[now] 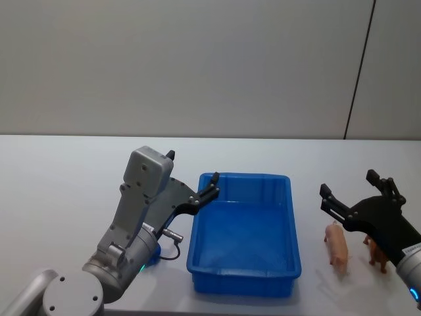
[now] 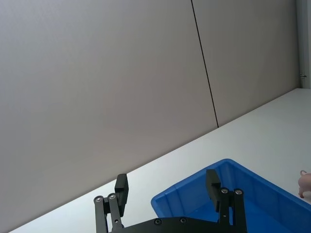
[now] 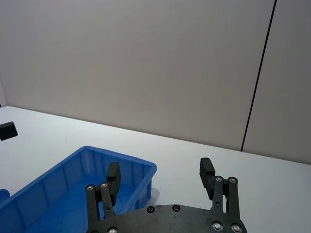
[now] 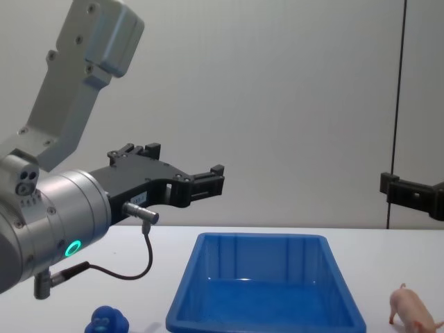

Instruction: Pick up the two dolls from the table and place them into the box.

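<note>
The pale pink pig doll (image 1: 337, 245) stands on the white table (image 1: 66, 178) just right of the blue box (image 1: 242, 282). Beside it the brown shaggy doll (image 1: 376, 253) is partly hidden by my right gripper (image 1: 348, 183), which hovers open above both dolls with nothing between its fingers. My left gripper (image 1: 192, 170) is open and raised over the box's far left corner. The box interior (image 4: 187, 291) holds nothing. The pig (image 4: 413, 310) also shows low at the right in the chest view.
A small round blue toy (image 4: 107, 321) sits on the table left of the box, under my left arm. A grey wall with a dark vertical seam runs behind the table. Bare tabletop extends to the far left and behind the box.
</note>
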Controlling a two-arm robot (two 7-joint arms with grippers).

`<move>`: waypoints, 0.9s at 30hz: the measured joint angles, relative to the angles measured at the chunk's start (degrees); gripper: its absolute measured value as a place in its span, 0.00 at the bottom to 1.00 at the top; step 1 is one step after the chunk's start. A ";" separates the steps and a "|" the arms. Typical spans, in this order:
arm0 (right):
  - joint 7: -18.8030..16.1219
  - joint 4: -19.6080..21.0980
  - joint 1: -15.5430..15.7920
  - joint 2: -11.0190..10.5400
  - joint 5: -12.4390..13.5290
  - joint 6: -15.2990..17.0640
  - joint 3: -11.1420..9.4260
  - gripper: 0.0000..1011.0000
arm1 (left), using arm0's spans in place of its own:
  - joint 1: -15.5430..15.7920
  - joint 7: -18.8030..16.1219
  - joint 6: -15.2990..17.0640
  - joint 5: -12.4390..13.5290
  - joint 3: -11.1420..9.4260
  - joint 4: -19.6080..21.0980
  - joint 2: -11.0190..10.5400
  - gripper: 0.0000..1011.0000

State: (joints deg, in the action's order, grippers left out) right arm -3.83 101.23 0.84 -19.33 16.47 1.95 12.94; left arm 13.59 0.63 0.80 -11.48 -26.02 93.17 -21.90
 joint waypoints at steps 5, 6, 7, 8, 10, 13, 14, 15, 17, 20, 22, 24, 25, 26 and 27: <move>0.00 0.00 0.00 0.00 0.00 0.00 0.00 0.99 | 0.00 0.00 0.00 0.00 0.00 0.00 0.00 0.99; 0.00 0.00 0.00 0.00 0.00 0.00 0.00 0.99 | 0.00 0.00 0.00 0.00 0.00 0.00 0.00 0.99; -0.01 0.00 0.00 0.00 0.00 0.00 0.00 0.99 | 0.00 0.00 0.00 0.00 0.00 0.00 0.00 0.99; -0.02 -0.02 -0.01 0.00 0.00 0.00 0.00 0.99 | 0.00 0.00 0.00 0.00 0.00 0.00 0.00 0.99; -0.07 -0.06 -0.05 0.00 0.05 0.00 -0.03 0.99 | 0.00 0.00 0.00 0.00 0.00 0.00 0.00 0.99; -0.40 -0.31 -0.27 -0.12 0.37 -0.02 -0.25 0.99 | 0.00 0.00 0.00 0.00 0.00 0.00 0.00 0.99; -0.53 -0.39 -0.35 -0.17 0.48 -0.02 -0.35 0.99 | 0.00 0.00 0.00 0.00 0.00 0.00 0.00 0.99; -0.66 -0.54 -0.47 -0.26 0.61 -0.03 -0.50 0.99 | 0.00 0.00 0.00 0.00 0.00 0.00 0.00 0.99; -1.35 -1.07 -0.90 -0.61 1.26 -0.03 -1.02 0.99 | 0.00 0.00 0.00 0.00 0.00 0.00 0.00 0.99; -1.93 -1.62 -1.28 -0.96 1.75 0.11 -1.45 0.99 | 0.00 0.00 0.00 0.00 0.00 0.00 0.00 0.99; -2.59 -2.29 -1.71 -1.39 2.18 0.35 -1.93 0.99 | 0.00 0.00 0.00 0.00 0.00 0.00 0.00 0.99; -3.14 -2.74 -1.98 -1.68 2.45 0.58 -2.25 0.99 | 0.00 0.00 0.00 0.00 0.00 0.00 0.00 0.99; -3.68 -3.19 -2.24 -1.98 2.66 0.81 -2.54 0.99 | 0.00 0.00 0.00 0.00 0.00 0.00 0.00 0.99; -4.19 -3.69 -2.49 -2.28 2.83 1.07 -2.84 0.99 | 0.00 0.00 0.00 0.00 0.00 0.00 0.00 0.99; -4.44 -4.03 -2.64 -2.50 2.92 1.25 -3.03 0.99 | 0.00 0.00 0.00 0.00 0.00 0.00 0.00 0.99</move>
State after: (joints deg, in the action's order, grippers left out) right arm -8.27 97.20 -1.81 -21.83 19.39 3.20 9.91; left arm 13.59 0.62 0.79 -11.48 -26.02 93.18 -21.89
